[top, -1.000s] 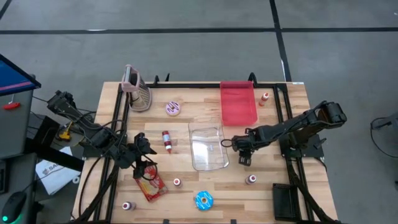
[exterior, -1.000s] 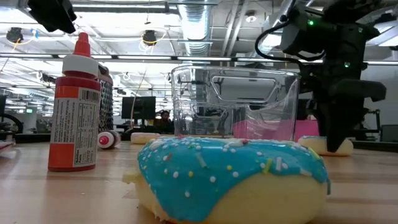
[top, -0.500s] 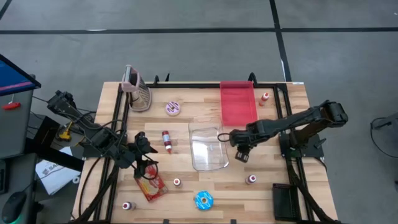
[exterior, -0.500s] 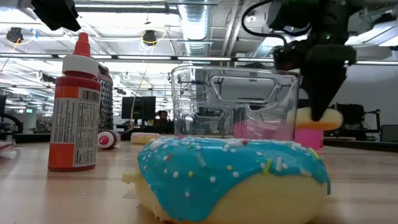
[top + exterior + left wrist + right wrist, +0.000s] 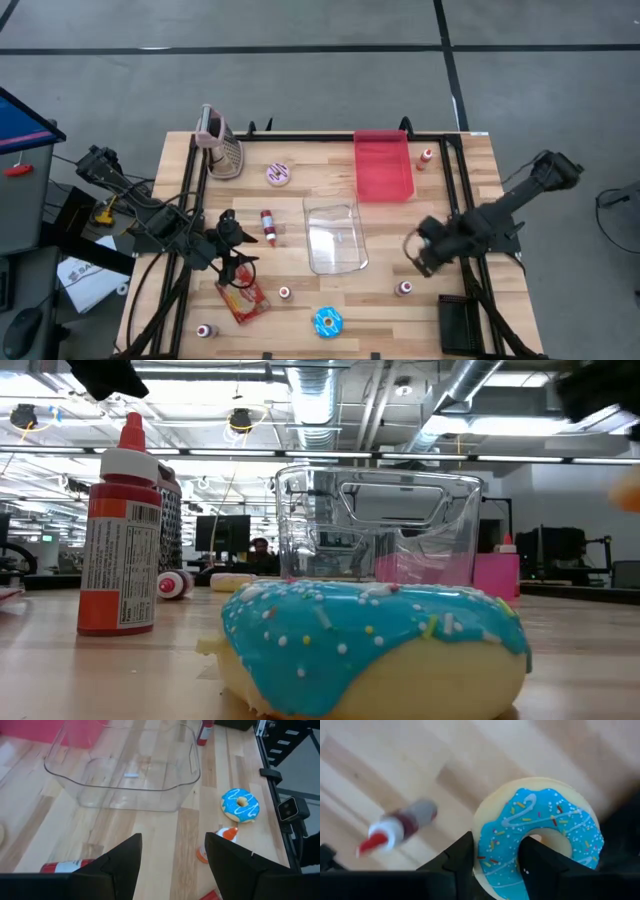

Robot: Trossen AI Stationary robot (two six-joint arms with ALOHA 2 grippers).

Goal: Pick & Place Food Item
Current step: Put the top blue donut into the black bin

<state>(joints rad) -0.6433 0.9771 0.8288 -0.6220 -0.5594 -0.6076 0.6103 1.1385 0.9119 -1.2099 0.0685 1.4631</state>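
High view: wooden table (image 5: 300, 200) bearing a clear container (image 5: 335, 238) at centre, a red tray (image 5: 383, 166) behind it, a pink-iced donut (image 5: 279, 173), a box grater (image 5: 222, 146), a red packet (image 5: 243, 300), several small red bottles, and a blue-iced donut (image 5: 327, 322) at the near edge. The right gripper (image 5: 424, 255) sits off to the container's right, apparently lifted; the left gripper (image 5: 232, 243) waits over the table's left side, near the packet. Low view: the blue-iced donut fills the foreground, a red bottle (image 5: 119, 530) upright to its side, the clear container behind; neither gripper is legible here. Left wrist view: left gripper (image 5: 172, 865) with fingers spread and empty, facing the container, evidently parked. Right wrist view: right gripper (image 5: 496, 865) pinching a second blue donut (image 5: 537, 840) across one side of its ring, one finger through the hole, a grip that suits carrying it level. A bottle (image 5: 397, 827) stands on the wood below. Judgement: carry stage, heading away from the container.
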